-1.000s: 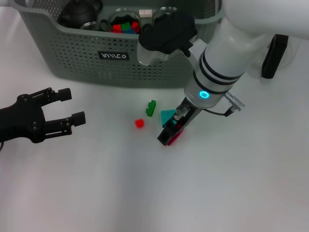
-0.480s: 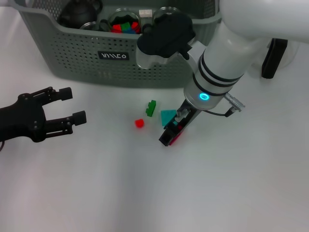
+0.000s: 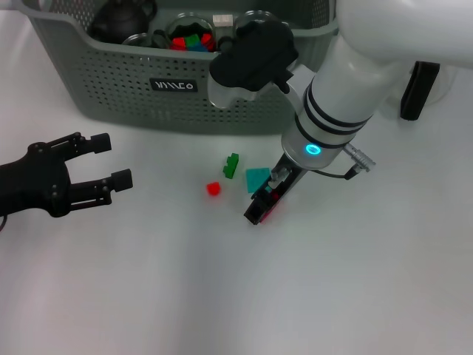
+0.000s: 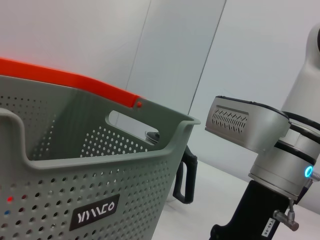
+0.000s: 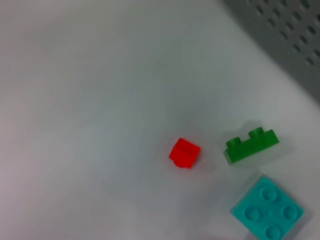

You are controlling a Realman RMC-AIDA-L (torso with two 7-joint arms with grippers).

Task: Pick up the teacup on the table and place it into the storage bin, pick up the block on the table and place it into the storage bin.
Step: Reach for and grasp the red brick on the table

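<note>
A: Where's the right hand point(image 3: 259, 207)?
B: Down low over the counter point(image 3: 222, 296), just below the teal block point(image 3: 256, 177). Black fingers pinch a red/magenta piece, prob. a block, partly hidden, can't make out its shape.

A: Left hand point(image 3: 103, 171)?
B: Off at the counter's left side, well apart from the blocks. Fingers spread wide, nothing in them.

A: Loose blocks?
B: Three on the counter in front of the storage bin point(image 3: 111, 89): small red block point(image 3: 213, 188), green block point(image 3: 232, 165) w/ studs, and the teal one. Wrist cam on the right arm shows them too: red point(image 5: 184, 152), green point(image 5: 250, 145), teal point(image 5: 267, 210), all apart from each other, none touching.

A: Bin?
B: Grey-green, perforated walls, black label w/ white lettering on the front wall. At the far edge of the counter. Inside: a dark teapot point(image 3: 122, 18), a few round glass items, some red/green/blue bits. Left wrist cam sees the bin's wall point(image 4: 100, 200) and cut-out handle close up.

A: Teacup?
B: Can't pick one out for sure.
</note>
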